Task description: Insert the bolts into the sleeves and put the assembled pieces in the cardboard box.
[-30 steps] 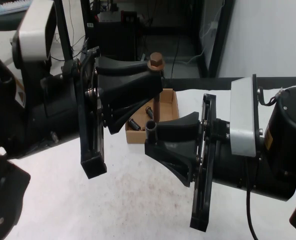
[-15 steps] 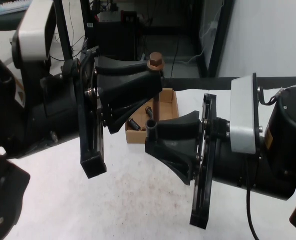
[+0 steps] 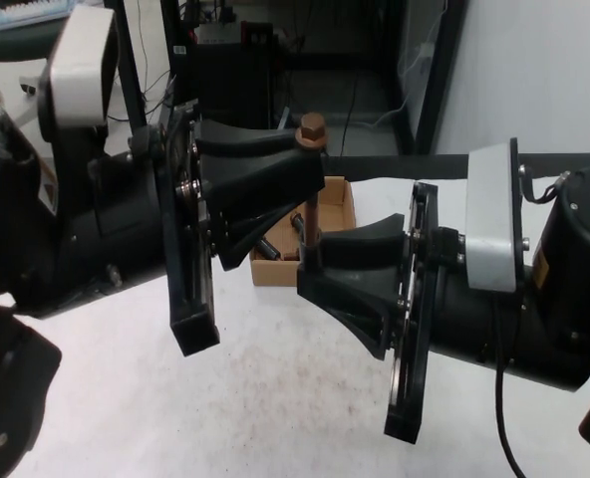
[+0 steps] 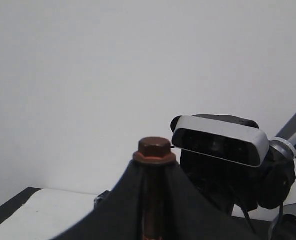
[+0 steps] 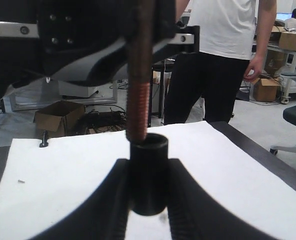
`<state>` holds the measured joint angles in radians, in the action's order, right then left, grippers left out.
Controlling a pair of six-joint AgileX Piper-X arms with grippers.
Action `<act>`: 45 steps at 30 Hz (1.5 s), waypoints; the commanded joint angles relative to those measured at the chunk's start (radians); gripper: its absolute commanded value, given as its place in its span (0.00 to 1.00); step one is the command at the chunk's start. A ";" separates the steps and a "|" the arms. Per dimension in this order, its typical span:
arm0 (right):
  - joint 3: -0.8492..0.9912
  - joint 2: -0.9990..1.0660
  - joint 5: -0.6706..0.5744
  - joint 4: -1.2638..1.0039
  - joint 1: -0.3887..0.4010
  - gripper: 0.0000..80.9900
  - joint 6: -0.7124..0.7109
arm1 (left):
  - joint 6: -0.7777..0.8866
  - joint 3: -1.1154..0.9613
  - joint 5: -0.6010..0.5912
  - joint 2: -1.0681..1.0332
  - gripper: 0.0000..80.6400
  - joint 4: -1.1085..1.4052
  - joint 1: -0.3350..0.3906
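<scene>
Pushing down now could jam it: your left gripper [image 3: 301, 164] clamps the bolt [image 5: 139, 95] upright, its tip at the mouth of the sleeve [image 5: 148, 172] pinched in the right gripper [image 3: 313, 267] — seemingly off-centre, so it may catch the rim. Beyond, the cardboard box [image 3: 339, 214] sits on the white-covered bench [image 3: 275, 398]; dark racks [image 3: 225, 60] stand behind.

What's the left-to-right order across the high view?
Left arm's wrist camera → bolt in the left claw → right arm's wrist camera. Omitted, overlapping the bolt: sleeve, right claw, cardboard box.
</scene>
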<state>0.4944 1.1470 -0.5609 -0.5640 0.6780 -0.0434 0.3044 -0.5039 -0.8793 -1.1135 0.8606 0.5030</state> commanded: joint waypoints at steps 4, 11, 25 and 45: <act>0.010 -0.004 -0.022 -0.047 -0.002 0.01 0.007 | -0.012 -0.005 0.018 0.002 0.00 -0.009 0.002; 0.010 -0.004 -0.022 -0.062 -0.002 0.01 0.025 | -0.021 -0.005 0.019 0.002 0.00 -0.037 0.002; 0.010 -0.004 -0.022 -0.123 -0.002 0.01 0.060 | -0.051 -0.005 0.011 0.002 0.32 -0.085 0.002; 0.010 -0.004 -0.011 -0.061 -0.004 0.01 0.060 | 0.066 -0.005 0.089 0.004 0.54 0.122 -0.033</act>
<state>0.4944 1.1465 -0.5748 -0.6185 0.6790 0.0156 0.3569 -0.5039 -0.8232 -1.1135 0.9136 0.4888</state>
